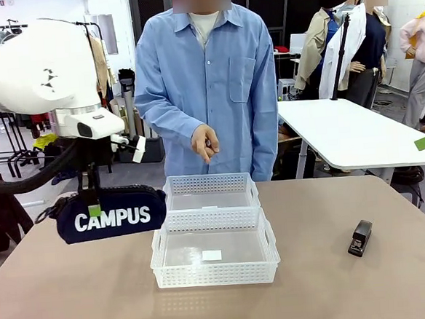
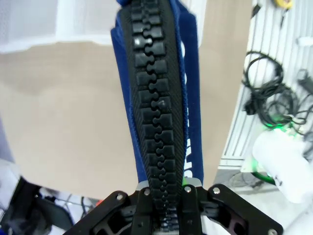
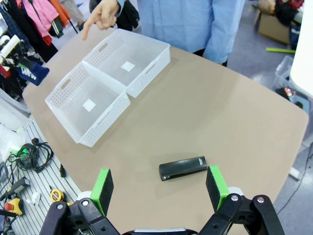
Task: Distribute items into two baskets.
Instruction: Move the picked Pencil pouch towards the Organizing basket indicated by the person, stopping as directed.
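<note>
My left gripper (image 1: 93,206) is shut on the top zip edge of the navy "CAMPUS" pouch (image 1: 111,215), which hangs above the table to the left of the baskets. In the left wrist view the pouch (image 2: 156,98) runs up from between the fingers of the left gripper (image 2: 164,196). Two white lattice baskets sit end to end mid-table, a far basket (image 1: 172,194) and a near basket (image 1: 160,262), both holding nothing. The black stapler (image 1: 360,238) lies on the table at the right. My right gripper (image 3: 159,176) hovers open to the right of the stapler (image 3: 183,168), not touching it.
A person in a blue shirt stands at the far side, one hand (image 1: 205,144) raised over the far basket; in the right wrist view that hand (image 3: 100,17) points down near the basket (image 3: 146,68). Bare tabletop (image 1: 76,300) lies around the baskets.
</note>
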You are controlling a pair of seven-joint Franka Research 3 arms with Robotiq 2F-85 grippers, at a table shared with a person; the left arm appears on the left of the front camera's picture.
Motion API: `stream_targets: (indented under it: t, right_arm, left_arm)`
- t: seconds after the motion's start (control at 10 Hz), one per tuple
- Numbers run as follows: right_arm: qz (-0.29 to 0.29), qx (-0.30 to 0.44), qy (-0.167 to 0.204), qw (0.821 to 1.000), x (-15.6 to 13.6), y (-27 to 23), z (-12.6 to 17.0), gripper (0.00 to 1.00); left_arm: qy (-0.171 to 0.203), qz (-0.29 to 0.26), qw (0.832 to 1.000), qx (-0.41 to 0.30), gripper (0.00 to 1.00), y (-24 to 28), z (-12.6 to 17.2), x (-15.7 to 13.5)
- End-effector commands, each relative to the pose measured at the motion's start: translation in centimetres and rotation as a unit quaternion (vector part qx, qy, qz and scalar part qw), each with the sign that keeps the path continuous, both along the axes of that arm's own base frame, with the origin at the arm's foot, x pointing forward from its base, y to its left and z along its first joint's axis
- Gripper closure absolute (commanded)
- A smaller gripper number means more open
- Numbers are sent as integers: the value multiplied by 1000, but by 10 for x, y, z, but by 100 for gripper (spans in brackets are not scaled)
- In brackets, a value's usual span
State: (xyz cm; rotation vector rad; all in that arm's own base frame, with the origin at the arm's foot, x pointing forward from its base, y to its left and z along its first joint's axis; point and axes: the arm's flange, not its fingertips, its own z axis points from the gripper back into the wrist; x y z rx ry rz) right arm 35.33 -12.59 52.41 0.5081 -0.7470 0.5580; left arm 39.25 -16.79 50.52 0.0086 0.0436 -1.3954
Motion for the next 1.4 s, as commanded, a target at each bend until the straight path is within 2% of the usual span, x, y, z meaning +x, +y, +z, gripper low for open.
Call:
stream_targets:
  t: [0.0, 0.3, 0.6, 0.8, 0.9, 1.1, 1.3]
  right_arm:
    - [8, 10, -15, 1000, 2, -1, 1, 0]
    - [8, 10, -15, 1000, 2, -1, 1, 0]
    - [8, 10, -15, 1000, 2, -1, 1, 0]
    - [8, 10, -15, 1000, 2, -1, 1, 0]
    - [8, 10, -15, 1000, 2, -1, 1, 0]
    - [8, 10, -15, 1000, 2, -1, 1, 0]
    - [8, 10, -15, 1000, 2, -1, 1, 0]
  left_arm:
    - [17, -58, 998, -1, 100, -16, 0, 13]
    - [40, -124, 991, 1, 100, -44, -8, 23]
    - [61, -149, 987, 17, 100, -68, -18, 33]
    - [40, -92, 994, 36, 100, -18, 2, 17]
    - [27, -88, 994, 61, 100, 16, 11, 0]
    - [4, -58, 998, 36, 100, 71, 22, -23]
    - [5, -76, 997, 7, 100, 98, 23, -27]
